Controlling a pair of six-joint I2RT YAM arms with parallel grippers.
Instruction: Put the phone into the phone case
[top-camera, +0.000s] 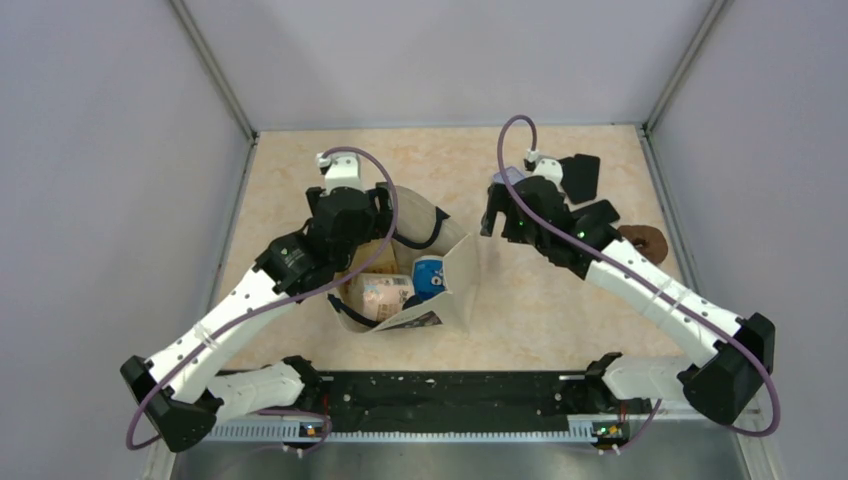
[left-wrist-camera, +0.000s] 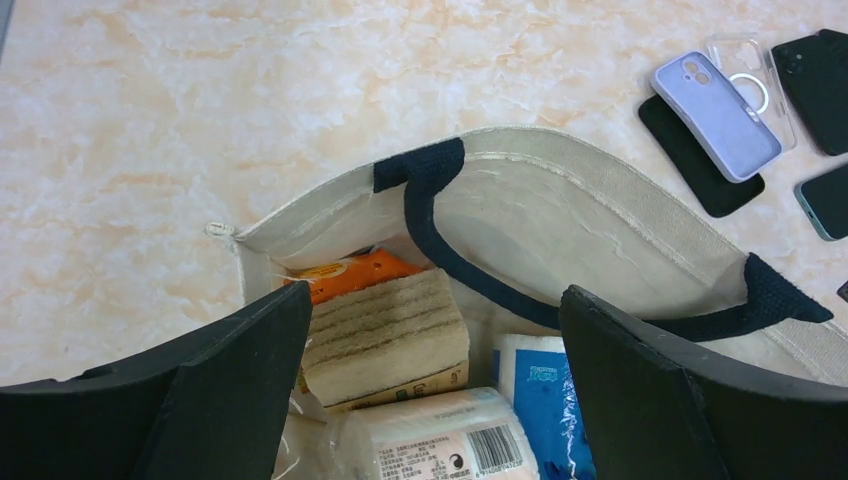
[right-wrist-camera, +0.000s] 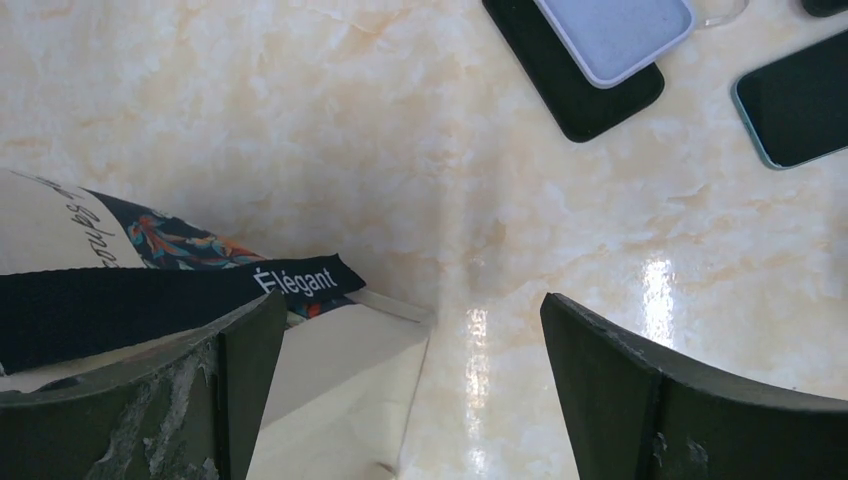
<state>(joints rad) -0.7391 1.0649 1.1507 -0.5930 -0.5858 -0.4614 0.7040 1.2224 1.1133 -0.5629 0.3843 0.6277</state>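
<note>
A canvas tote bag (top-camera: 455, 285) stands near the middle of the marbled surface (top-camera: 540, 310), a little toward its left edge. Its mouth is open on an orange packet (left-wrist-camera: 350, 272), a beige ribbed pack (left-wrist-camera: 385, 330) and a blue-and-white pack (left-wrist-camera: 535, 385).

The left fingers (left-wrist-camera: 240, 390) hang over that opening, spread wide with nothing between them. The right fingers (right-wrist-camera: 640, 400) are just as far apart and also hold nothing. They hover over bare surface just beside the bag's right side, where a navy strap (right-wrist-camera: 150, 300) reads "Élégant".

The phones and cases lie together in the far right corner. A lavender piece (left-wrist-camera: 715, 115) with a camera cut-out lies across a black slab (left-wrist-camera: 700, 165) and partly over the clear case (left-wrist-camera: 755, 75), which has a white ring. I can't tell whether the lavender piece is a phone or a case. Just beside them lie a teal-edged phone (right-wrist-camera: 795, 100) with its dark screen up and another black phone (left-wrist-camera: 815, 85). A round brown thing (top-camera: 645, 240) lies near the right edge.
</note>
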